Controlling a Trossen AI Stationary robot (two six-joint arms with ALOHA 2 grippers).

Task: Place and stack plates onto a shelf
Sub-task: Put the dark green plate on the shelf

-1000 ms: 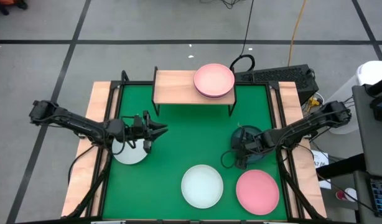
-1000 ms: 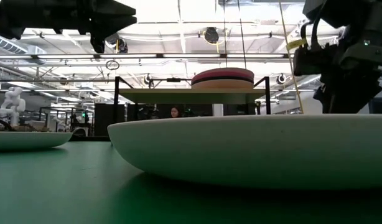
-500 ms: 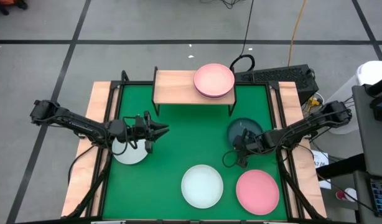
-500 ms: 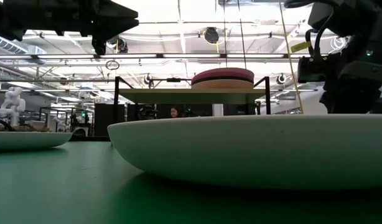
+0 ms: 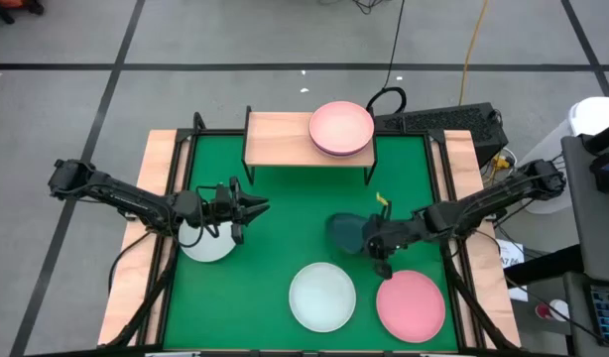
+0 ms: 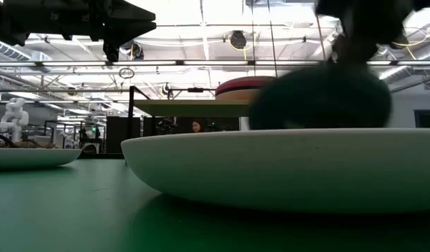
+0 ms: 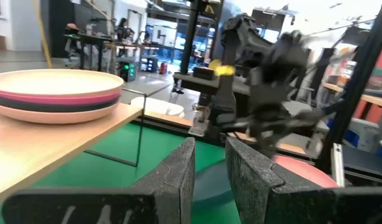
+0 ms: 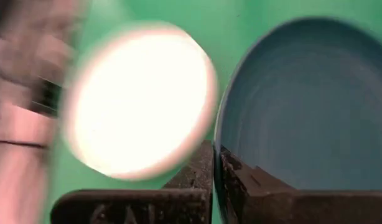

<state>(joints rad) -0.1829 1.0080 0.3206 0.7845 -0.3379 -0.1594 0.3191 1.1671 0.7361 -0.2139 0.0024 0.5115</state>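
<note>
A dark teal-grey plate [image 5: 344, 233] hangs above the green table [image 5: 275, 248] right of centre, and my right gripper [image 5: 374, 240] is shut on it. In the low view this plate [image 6: 320, 94] is a dark blur above the white plate [image 6: 285, 168]. Over at the left, my left gripper [image 5: 257, 206] hovers open, with nothing between its fingers [image 7: 181, 171]. Beneath its arm a pale plate [image 5: 207, 244] lies flat on the table. On the wooden shelf [image 5: 280, 137] at the far edge, a stack of plates [image 5: 341, 127] with a pink one on top sits at the right end. My right gripper pinches the dark plate's rim [image 8: 217, 155] between its two fingers, one finger [image 8: 256, 183] on the plate's inner face and the other [image 8: 200, 171] on its outer side. The fingers come slanting down from the table's right. The plate is lifted clear of the table.
A white plate [image 5: 322, 296] and a pink plate [image 5: 411, 305] lie flat near the front edge, just below the held plate. The shelf's left half is bare wood. A black keyboard [image 5: 438, 121] and cables lie behind the table's far right corner.
My right gripper has shut on the dark plate's rim and turned toward the table's left. The plate, which lay flat at the right, is now lifted clear and has swung left and toward the near edge, beyond the white plate's far side.
</note>
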